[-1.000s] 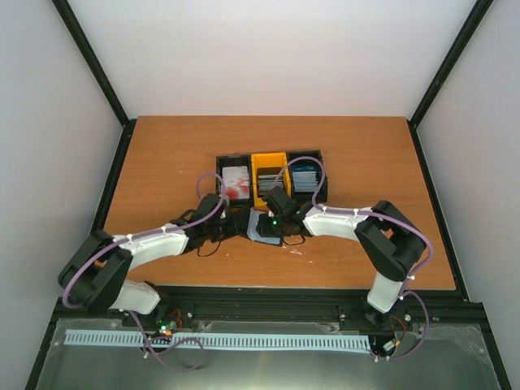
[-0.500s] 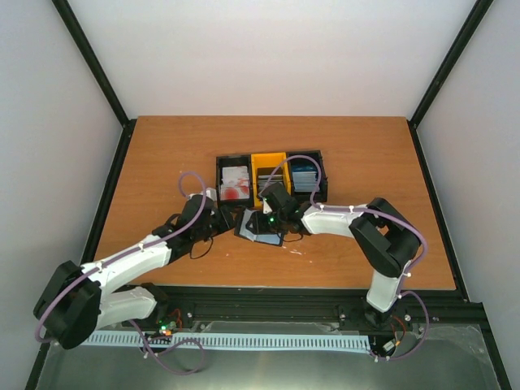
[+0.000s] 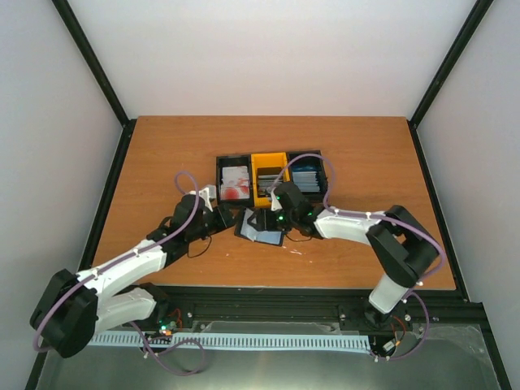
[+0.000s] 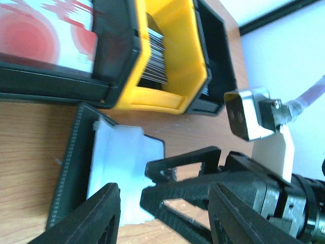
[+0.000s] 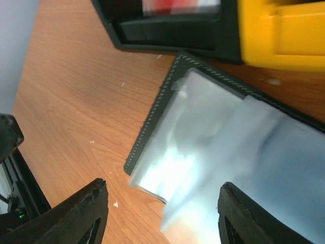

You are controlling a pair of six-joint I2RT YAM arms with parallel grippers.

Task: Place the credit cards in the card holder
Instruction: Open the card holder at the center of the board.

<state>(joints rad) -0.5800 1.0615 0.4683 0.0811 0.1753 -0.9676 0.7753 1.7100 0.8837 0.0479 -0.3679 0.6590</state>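
Black card holder (image 3: 262, 228) open; wrist and top views show left gripper (image 4: 163, 206), right gripper (image 5: 162, 195) wide

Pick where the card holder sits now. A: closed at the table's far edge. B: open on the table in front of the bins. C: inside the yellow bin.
B: the card holder lies spread open on the table, pale lining up, just in front of the yellow bin.

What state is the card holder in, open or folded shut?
Open. The card holder lies unfolded on the table, its pale lining facing up in both wrist views.
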